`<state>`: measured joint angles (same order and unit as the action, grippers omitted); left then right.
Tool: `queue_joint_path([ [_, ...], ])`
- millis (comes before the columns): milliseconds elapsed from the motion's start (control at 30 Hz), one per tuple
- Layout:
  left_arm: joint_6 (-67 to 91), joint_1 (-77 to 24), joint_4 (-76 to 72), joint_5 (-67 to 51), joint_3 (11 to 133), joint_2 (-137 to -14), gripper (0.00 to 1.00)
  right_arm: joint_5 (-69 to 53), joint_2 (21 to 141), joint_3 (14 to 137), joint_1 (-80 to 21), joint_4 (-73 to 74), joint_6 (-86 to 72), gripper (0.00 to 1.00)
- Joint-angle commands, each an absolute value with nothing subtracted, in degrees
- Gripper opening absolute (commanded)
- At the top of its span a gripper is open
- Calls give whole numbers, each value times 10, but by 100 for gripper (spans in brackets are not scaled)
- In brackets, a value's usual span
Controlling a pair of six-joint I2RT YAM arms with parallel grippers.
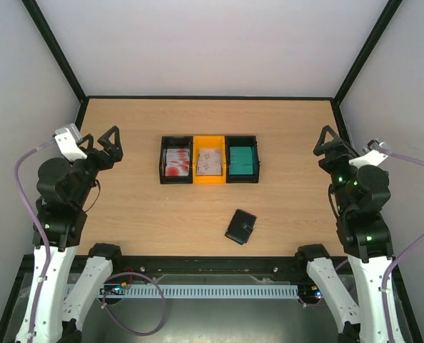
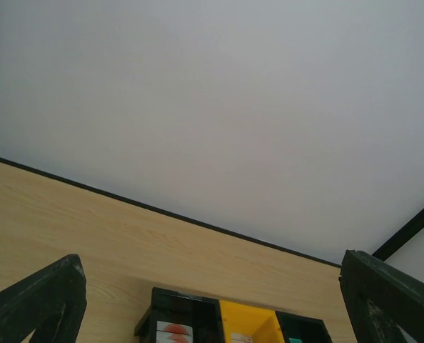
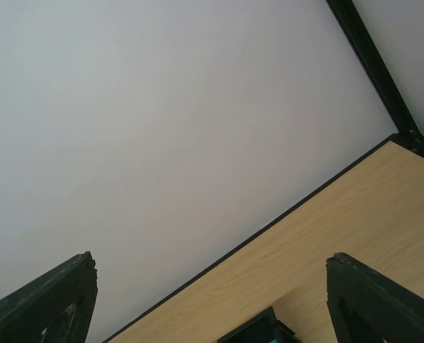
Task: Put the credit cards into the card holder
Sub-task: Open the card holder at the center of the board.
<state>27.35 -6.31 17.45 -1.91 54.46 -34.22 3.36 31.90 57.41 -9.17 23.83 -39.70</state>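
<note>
The black card holder (image 1: 240, 226) lies shut on the wooden table, in front of the trays. White cards with red blotches (image 1: 177, 162) lie in the left black tray, pale white cards (image 1: 210, 162) in the yellow tray, teal-green cards (image 1: 242, 159) in the right black tray. My left gripper (image 1: 105, 145) is open and empty, raised at the table's left side. My right gripper (image 1: 331, 145) is open and empty, raised at the right side. In the left wrist view the red-blotched cards (image 2: 175, 331) show at the bottom edge between my fingers (image 2: 44, 300).
The left black tray (image 1: 177, 160), the yellow tray (image 1: 210, 160) and the right black tray (image 1: 242, 159) stand side by side mid-table. White walls with black frame bars enclose the table on three sides. A black rail runs along the near edge.
</note>
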Motion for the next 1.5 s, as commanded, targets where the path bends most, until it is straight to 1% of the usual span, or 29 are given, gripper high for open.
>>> queue_joint_path([
  [0, 301, -38, 138, -71, 530, -337, 98, -71, 320, 604, -63, 258, -417, 87],
  [167, 308, -23, 127, -84, 512, -326, 99, -176, 316, 606, -45, 273, -427, 96],
  [300, 319, -17, 115, -100, 491, -317, 100, -253, 322, 608, -39, 310, -413, 99],
  [400, 322, -16, 85, -171, 463, -317, 100, -273, 325, 594, -37, 354, -393, 99],
  [533, 378, -15, 10, -299, 402, -338, 100, -282, 317, 538, -36, 382, -401, 96],
  [633, 396, -24, 5, -335, 370, -362, 100, -291, 306, 475, -35, 392, -427, 92],
  [733, 380, -57, 20, -329, 353, -383, 100, -301, 296, 402, -35, 398, -447, 89],
  [900, 394, -139, 11, -300, 308, -416, 100, -315, 278, 322, -40, 390, -467, 86],
  [1033, 399, -224, -29, -261, 277, -462, 100, -261, 281, 287, -93, 358, -501, 86],
  [1133, 403, -292, -53, -220, 270, -501, 100, -214, 302, 260, -174, 311, -542, 84],
  [1200, 413, -334, -67, -205, 273, -533, 100, -159, 337, 256, -252, 292, -559, 84],
  [1300, 425, -384, -88, -190, 277, -573, 100, -70, 400, 269, -331, 291, -576, 83],
  [1367, 434, -411, -101, -181, 278, -600, 100, -28, 428, 271, -363, 298, -593, 78],
  [1467, 447, -440, -116, -199, 279, -643, 98, -10, 453, 256, -399, 310, -624, 68],
])
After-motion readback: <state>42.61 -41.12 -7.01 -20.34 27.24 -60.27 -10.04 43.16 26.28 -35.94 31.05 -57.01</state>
